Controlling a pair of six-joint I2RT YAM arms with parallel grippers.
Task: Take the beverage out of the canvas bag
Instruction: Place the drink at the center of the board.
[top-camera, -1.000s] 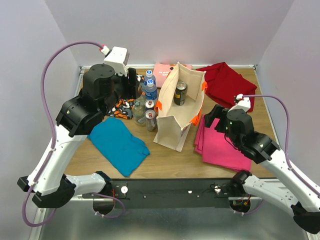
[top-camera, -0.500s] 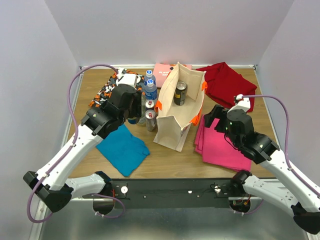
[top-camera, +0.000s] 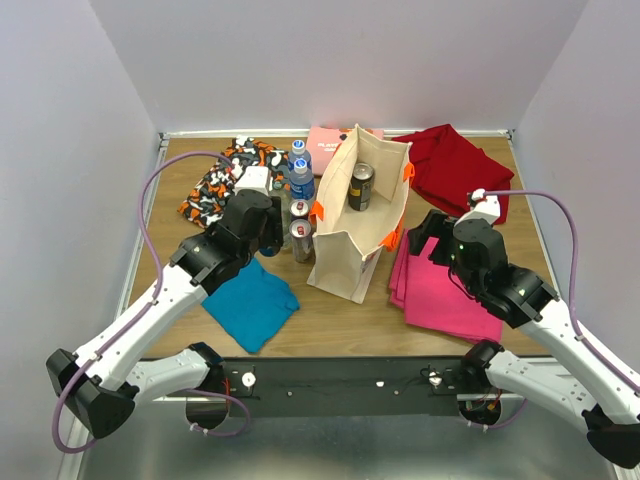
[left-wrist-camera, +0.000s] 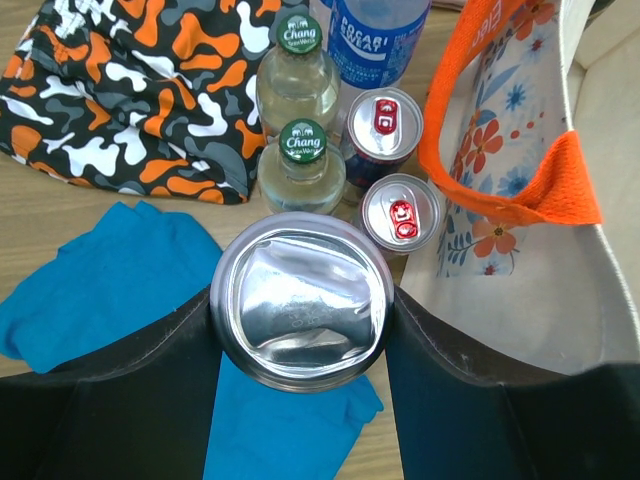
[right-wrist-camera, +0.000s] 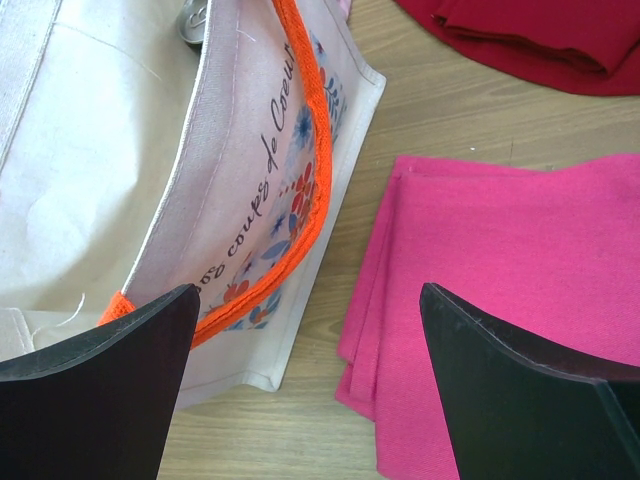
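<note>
- left gripper (left-wrist-camera: 302, 335) clamped round silver-topped can (left-wrist-camera: 303, 295), frame centre, below green-capped bottles (left-wrist-camera: 303, 165)
- right gripper (right-wrist-camera: 310, 385) fingers wide apart, empty, right of canvas bag (top-camera: 345, 245)
- dark can (top-camera: 361, 186) upright inside bag

Can (left-wrist-camera: 303, 298) in left hand (left-wrist-camera: 304, 312) (over teal cloth (left-wrist-camera: 95, 290))

A silver can (left-wrist-camera: 300, 280) fills the left gripper's (left-wrist-camera: 302, 305) jaws. Just ahead, two Chang bottles (left-wrist-camera: 302, 160) and two red-tabbed cans (left-wrist-camera: 402, 212) crowd the table (left-wrist-camera: 40, 205), and the canvas bag (left-wrist-camera: 530, 300) walls off its right. Between the right gripper's (right-wrist-camera: 307, 300) spread fingers lie bare tabletop and pink cloth (right-wrist-camera: 500, 280), with the bag's orange handle (right-wrist-camera: 322, 120) to its left.
</note>
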